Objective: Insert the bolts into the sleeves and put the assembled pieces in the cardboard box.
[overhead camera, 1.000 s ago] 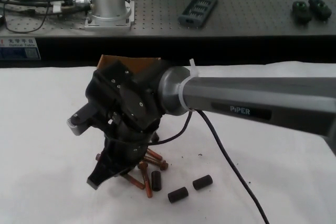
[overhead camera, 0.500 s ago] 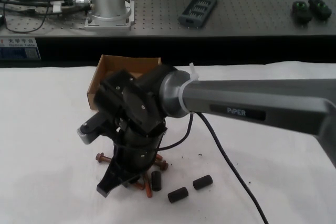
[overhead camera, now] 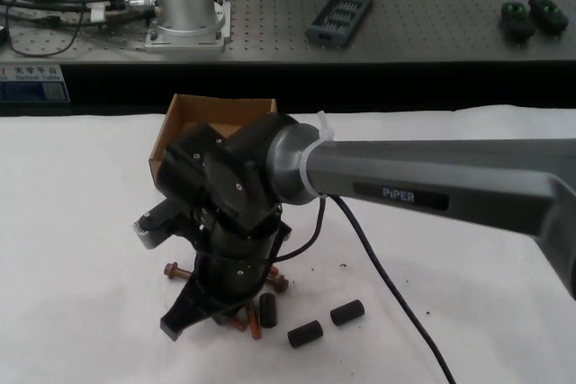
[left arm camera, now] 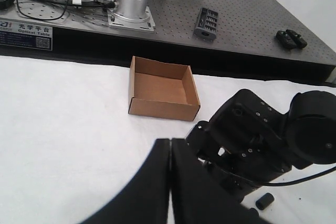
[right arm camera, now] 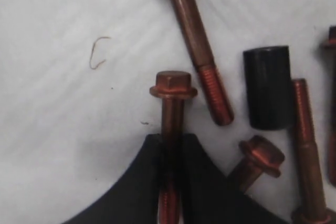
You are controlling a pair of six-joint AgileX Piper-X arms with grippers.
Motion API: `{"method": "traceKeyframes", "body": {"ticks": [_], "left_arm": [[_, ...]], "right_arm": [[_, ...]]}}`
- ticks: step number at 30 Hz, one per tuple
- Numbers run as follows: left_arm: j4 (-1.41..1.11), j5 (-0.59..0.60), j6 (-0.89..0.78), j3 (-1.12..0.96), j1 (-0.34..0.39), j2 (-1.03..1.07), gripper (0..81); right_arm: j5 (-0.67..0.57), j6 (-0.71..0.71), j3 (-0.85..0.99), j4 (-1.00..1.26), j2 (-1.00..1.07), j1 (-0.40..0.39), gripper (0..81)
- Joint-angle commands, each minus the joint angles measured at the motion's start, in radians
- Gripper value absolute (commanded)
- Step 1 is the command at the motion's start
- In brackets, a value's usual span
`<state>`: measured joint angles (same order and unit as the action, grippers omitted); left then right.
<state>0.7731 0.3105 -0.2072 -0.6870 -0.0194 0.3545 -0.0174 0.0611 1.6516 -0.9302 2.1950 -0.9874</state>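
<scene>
- right hand (right arm camera: 172, 145), seen close in its own wrist view: its two dark fingers (right arm camera: 142, 187) sit narrow around the shank of a copper-coloured bolt (right arm camera: 173, 90). the bolt's hex head sticks out past the fingertips, over the white counter (right arm camera: 63, 129).
- the same view has loose bolts (right arm camera: 197, 51) lying flat just beside the gripped one. a black sleeve (right arm camera: 268, 87) lies on its side between two of them, close to one threaded end.
- the high view gives the wider layout: the right arm (overhead camera: 432, 177) comes across from the right, its wrist bent down over the bolt pile at the near middle of the counter. from here the wrist hides the grip itself.
- in the high view two more sleeves (overhead camera: 305, 334) lie on their sides just right of the pile, apart from each other and from the bolts.
- cardboard box (left arm camera: 163, 95): it stands behind the pile, toward the far edge of the white counter, open side up. the left wrist view looks straight into it, with its brown floor and inner walls in plain sight. in the high view the right arm's wrist covers its near part.
- left hand (left arm camera: 170, 148), in its own wrist view: its fingers are pressed flat against each other along a thin seam. it is held above the counter on the near side of the box, well apart from it, with the right arm's wrist off to one side.
</scene>
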Motion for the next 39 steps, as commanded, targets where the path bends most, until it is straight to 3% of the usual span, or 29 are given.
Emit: {"method": "traceKeyframes", "body": {"ticks": [1,6,16,25,33,39], "left_arm": [[-0.012,-0.007,0.001,-0.013,0.005,-0.009,0.6],[-0.012,-0.007,0.001,-0.013,0.005,-0.009,0.6],[-0.012,-0.009,-0.003,-0.013,0.005,-0.009,0.6],[-0.012,-0.009,-0.049,-0.013,0.005,-0.009,0.6],[-0.012,-0.009,-0.049,-0.013,0.005,-0.009,0.6],[-0.012,-0.009,-0.049,-0.013,0.005,-0.009,0.6]], "right_arm": [[-0.046,0.143,-0.006,-0.074,0.005,-0.004,4.9],[-0.075,0.313,-0.009,-0.007,-0.054,-0.017,4.9],[-0.056,0.800,-0.012,0.192,-0.117,-0.040,4.9],[-0.052,1.157,-0.146,0.335,-0.114,-0.112,4.9],[-0.112,1.191,-0.205,0.466,-0.114,-0.132,1.3],[-0.137,1.191,-0.205,0.473,-0.114,-0.132,36.8]]}}
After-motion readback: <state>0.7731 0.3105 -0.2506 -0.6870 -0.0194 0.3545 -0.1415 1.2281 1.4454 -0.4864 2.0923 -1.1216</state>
